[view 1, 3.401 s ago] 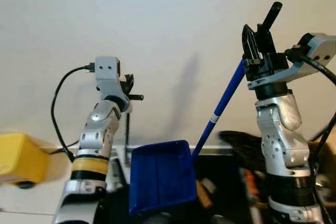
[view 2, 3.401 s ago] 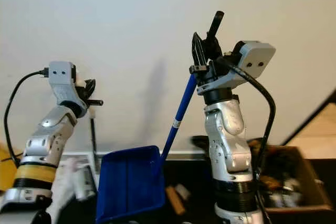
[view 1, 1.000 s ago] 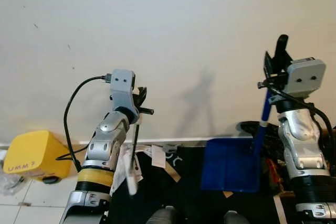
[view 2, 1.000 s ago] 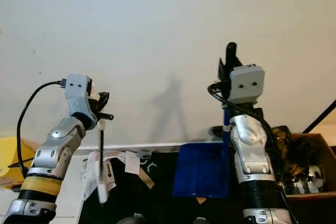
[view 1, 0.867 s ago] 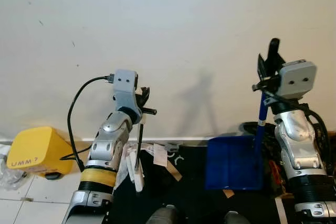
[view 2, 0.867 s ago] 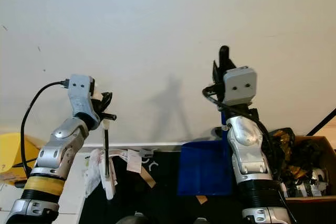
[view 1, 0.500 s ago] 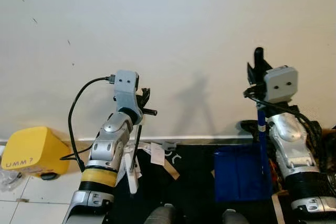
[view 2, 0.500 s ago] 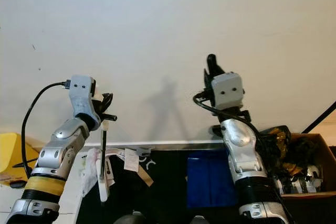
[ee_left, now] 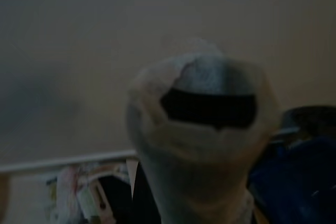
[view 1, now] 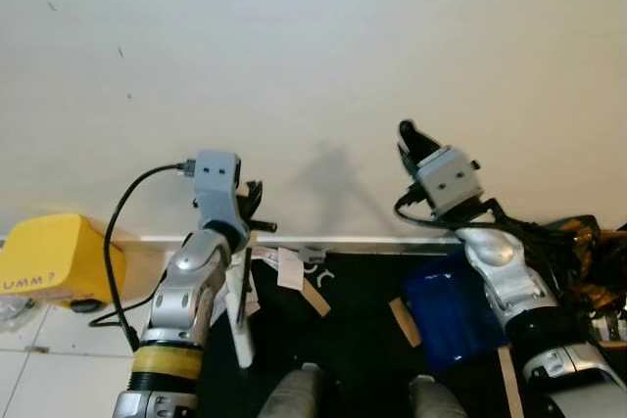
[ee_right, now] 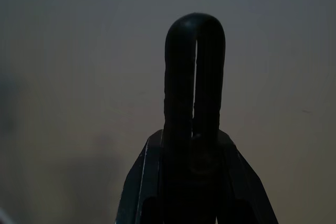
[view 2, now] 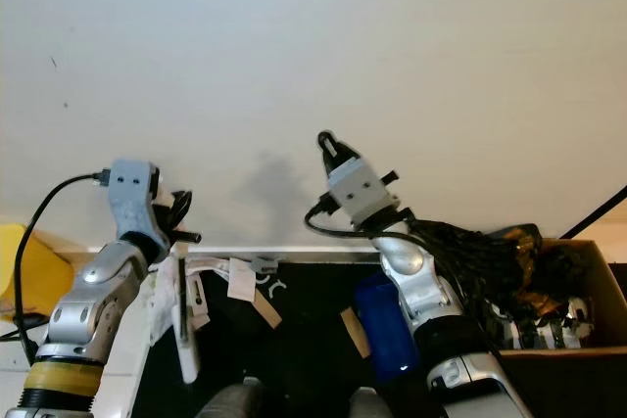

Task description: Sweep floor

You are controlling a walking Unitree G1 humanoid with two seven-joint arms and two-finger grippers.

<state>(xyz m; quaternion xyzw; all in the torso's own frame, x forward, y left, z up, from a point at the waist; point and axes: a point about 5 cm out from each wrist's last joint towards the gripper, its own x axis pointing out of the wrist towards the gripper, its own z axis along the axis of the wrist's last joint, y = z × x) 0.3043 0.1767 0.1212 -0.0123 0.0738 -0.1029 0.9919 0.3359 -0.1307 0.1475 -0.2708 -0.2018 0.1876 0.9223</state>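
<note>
1. The left tool (view 1: 250,210) is raised in front of the pale wall (view 1: 313,56), clenched on the top of a thin dark brush handle (view 1: 243,276) that hangs down from it.
2. The white brush head (view 1: 243,340) at the lower end of that handle sits over the black mat (view 1: 343,340), near the mat's left edge.
3. In the left wrist view a blurred pale hollow tube end (ee_left: 202,129) stands close before the camera.
4. The right tool (view 1: 411,139) is lifted toward the wall to the right of centre; in the right wrist view its two black fingers (ee_right: 181,77) are held apart by the black, slotted end of the dustpan's handle, gripped between them.
5. The blue dustpan (view 1: 451,320) lies on the mat just below the right arm, partly hidden by it.
6. Paper scraps (view 1: 291,269) and cardboard strips (view 1: 315,298) lie on the far part of the mat, between brush and dustpan.
7. A yellow box (view 1: 49,266) sits on the tiled floor (view 1: 29,369) at far left.
8. At far right a cardboard box (view 2: 573,301) holds dark clutter.
</note>
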